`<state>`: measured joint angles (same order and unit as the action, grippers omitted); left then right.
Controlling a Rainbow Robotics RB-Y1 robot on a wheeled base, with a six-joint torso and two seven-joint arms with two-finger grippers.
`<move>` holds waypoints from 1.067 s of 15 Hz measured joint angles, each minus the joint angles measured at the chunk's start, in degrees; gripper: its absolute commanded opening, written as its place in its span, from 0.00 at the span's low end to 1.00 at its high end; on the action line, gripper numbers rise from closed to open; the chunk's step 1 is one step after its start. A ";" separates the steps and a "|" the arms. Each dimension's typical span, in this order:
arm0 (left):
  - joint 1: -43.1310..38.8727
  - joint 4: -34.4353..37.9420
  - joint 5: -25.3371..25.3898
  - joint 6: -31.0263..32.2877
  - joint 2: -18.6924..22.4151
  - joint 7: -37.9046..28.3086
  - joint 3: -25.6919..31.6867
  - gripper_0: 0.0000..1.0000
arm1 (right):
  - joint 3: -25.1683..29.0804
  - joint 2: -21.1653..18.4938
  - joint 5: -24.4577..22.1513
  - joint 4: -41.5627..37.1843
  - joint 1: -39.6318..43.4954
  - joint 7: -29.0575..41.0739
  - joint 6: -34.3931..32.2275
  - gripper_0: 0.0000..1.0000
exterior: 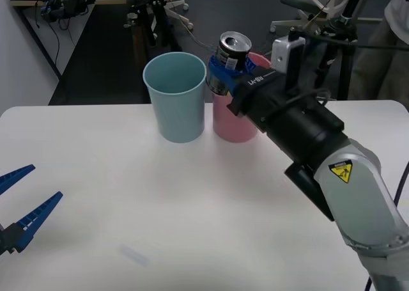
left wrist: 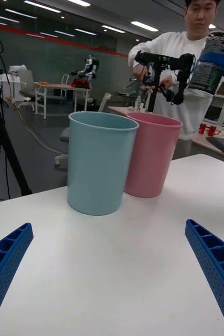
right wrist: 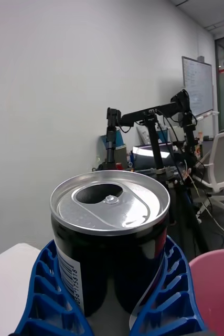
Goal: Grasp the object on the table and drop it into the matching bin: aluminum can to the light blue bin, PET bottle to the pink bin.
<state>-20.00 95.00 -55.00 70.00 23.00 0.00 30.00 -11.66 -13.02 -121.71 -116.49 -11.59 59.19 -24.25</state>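
Observation:
My right gripper [exterior: 223,70] is shut on the aluminum can [exterior: 232,50], holding it upright in the air on the near side of the pink bin [exterior: 234,125], not yet over it. The right wrist view has the can [right wrist: 110,236] between the blue fingers [right wrist: 167,294], its pull-tab top open, with the pink bin's rim [right wrist: 216,283] below and to one side. The light blue bin [exterior: 175,96] stands just left of the pink one on the white table [exterior: 160,208]. In the left wrist view both bins, light blue [left wrist: 100,160] and pink [left wrist: 151,155], stand ahead, the can [left wrist: 211,65] held high. My left gripper [exterior: 16,204] rests open at the table's left edge.
The two bins stand touching at the table's far middle. My right arm [exterior: 319,150] reaches diagonally over the table's right half. Camera stands and office chairs sit behind the table, and a person in white stands beyond it.

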 measured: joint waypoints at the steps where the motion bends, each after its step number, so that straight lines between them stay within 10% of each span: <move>1: 0.00 0.00 0.00 0.00 0.00 0.00 0.00 1.00 | -0.03 1.20 -2.61 2.32 -2.55 1.91 0.00 0.00; 7: -0.01 0.00 0.00 0.00 0.00 0.00 0.00 1.00 | 0.34 7.39 -15.28 17.14 -15.65 8.97 0.00 0.00; 16: 0.00 0.00 0.00 0.00 0.00 0.00 0.00 1.00 | 2.05 12.97 -18.14 39.71 -32.20 8.27 5.09 0.00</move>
<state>-20.00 95.00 -55.00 70.00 23.00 0.00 30.00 -9.61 -0.05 -139.85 -76.79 -43.79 67.46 -19.16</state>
